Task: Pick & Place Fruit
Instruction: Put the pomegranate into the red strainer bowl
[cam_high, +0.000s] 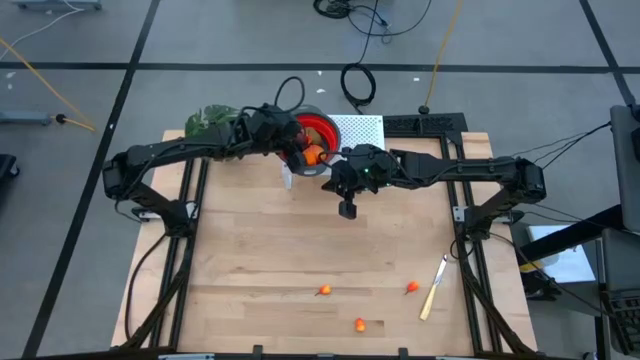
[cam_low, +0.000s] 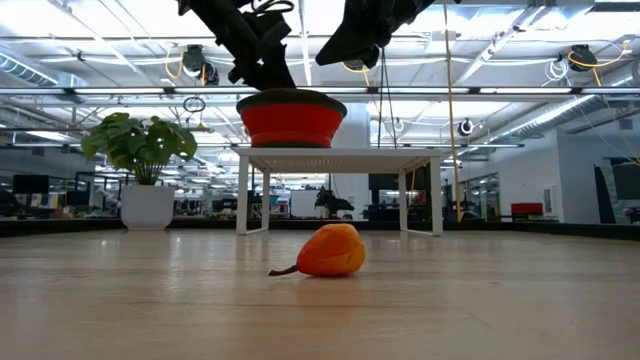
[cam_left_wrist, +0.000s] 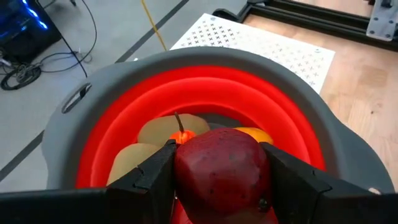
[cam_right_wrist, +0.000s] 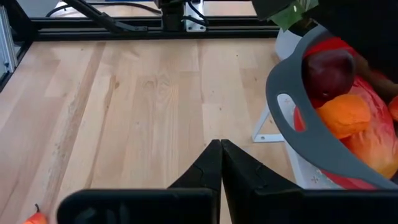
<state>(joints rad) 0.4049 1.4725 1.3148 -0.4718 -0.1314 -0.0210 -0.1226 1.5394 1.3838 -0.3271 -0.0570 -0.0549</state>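
Observation:
A red bowl with a grey rim (cam_high: 322, 119) stands on a white stand (cam_low: 340, 155) at the table's far middle. It holds olive-brown ovals (cam_left_wrist: 163, 129) and an orange fruit (cam_right_wrist: 344, 115). My left gripper (cam_high: 297, 141) reaches over the bowl and is shut on a dark red fruit (cam_left_wrist: 221, 171). My right gripper (cam_right_wrist: 221, 155) hangs shut with nothing in it, just beside the bowl on its near right (cam_high: 334, 186). Three small orange fruits (cam_high: 324, 291) (cam_high: 360, 324) (cam_high: 412, 288) lie on the wood near the table's front. My left gripper pinches the dark red fruit between its two fingers (cam_left_wrist: 155, 171), one on each of its opposite sides (cam_left_wrist: 183, 168). The fingers slant down from the table's left. The fruit sits over the bowl's inside, above the other fruits; whether it touches them I cannot tell.
A pale-handled knife (cam_high: 433, 288) lies at the front right. A leafy green plant (cam_high: 210, 122) in a white pot (cam_low: 146, 205) stands left of the bowl. The stand's white dotted top shows to the right of the bowl. Bare wood spans the table's middle.

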